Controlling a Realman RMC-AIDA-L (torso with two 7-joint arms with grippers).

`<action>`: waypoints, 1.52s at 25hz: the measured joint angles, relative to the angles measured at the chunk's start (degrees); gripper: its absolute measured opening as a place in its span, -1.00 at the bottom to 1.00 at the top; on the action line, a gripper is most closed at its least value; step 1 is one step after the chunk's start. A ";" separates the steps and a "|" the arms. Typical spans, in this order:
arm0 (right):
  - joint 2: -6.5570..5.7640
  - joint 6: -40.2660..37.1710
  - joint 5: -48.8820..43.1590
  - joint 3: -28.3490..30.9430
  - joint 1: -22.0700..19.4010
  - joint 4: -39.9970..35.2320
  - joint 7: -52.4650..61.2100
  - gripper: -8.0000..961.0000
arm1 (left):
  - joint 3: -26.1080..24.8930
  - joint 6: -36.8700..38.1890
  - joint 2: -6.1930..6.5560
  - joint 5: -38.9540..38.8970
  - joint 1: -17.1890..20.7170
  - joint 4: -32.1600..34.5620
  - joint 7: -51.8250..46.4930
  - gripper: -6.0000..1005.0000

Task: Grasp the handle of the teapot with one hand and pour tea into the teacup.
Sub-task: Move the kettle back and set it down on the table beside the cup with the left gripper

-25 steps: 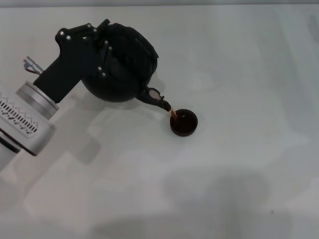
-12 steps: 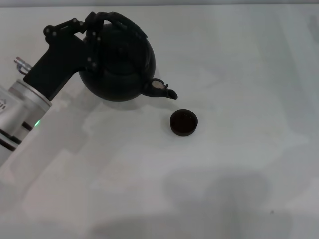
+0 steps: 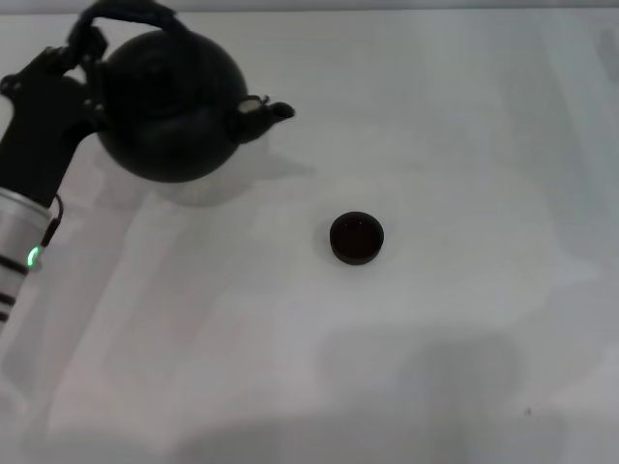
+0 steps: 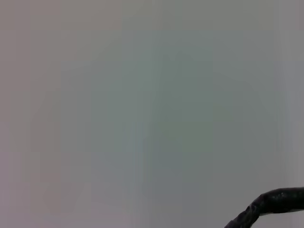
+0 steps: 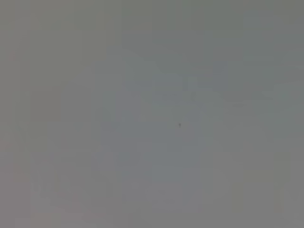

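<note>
We've swung the teapot (image 3: pixel 172 106) back left, upright, away from the teacup (image 3: pixel 357 238). Left gripper (image 3: pixel 85 60) clamped on the handle (image 3: pixel 126 12). Pour looks done; set-down remains.

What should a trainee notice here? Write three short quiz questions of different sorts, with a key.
1. True or false: the teapot hangs directly over the teacup.
2. Which one grips the handle? A: left pincer. B: right pincer. C: neither.
3. Fill the gap: the spout points to the robot's ____.

Key: 1 false; 2 A; 3 right.
</note>
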 joint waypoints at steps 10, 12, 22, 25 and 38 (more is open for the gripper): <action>-0.23 -0.15 0.00 0.32 0.17 -0.23 0.00 0.74 | 0.43 -9.36 -0.37 -5.23 2.84 5.48 1.28 -0.79; -0.31 -0.18 0.00 0.35 0.17 -0.30 0.00 0.74 | 0.45 -9.89 -0.37 -5.24 2.70 5.55 1.32 -0.79; -0.54 -0.25 0.00 0.36 0.17 -0.76 -0.24 0.74 | 1.54 -12.49 -0.31 -5.23 2.31 5.08 1.35 -0.79; -0.58 -0.25 0.00 0.41 0.05 -1.09 -0.29 0.74 | 1.79 -13.22 -0.22 -5.22 2.25 4.99 1.16 -0.79; -0.60 -0.07 0.00 0.42 -0.28 -1.48 -0.17 0.74 | 4.73 -13.26 -0.09 -4.88 2.23 3.48 1.10 -0.79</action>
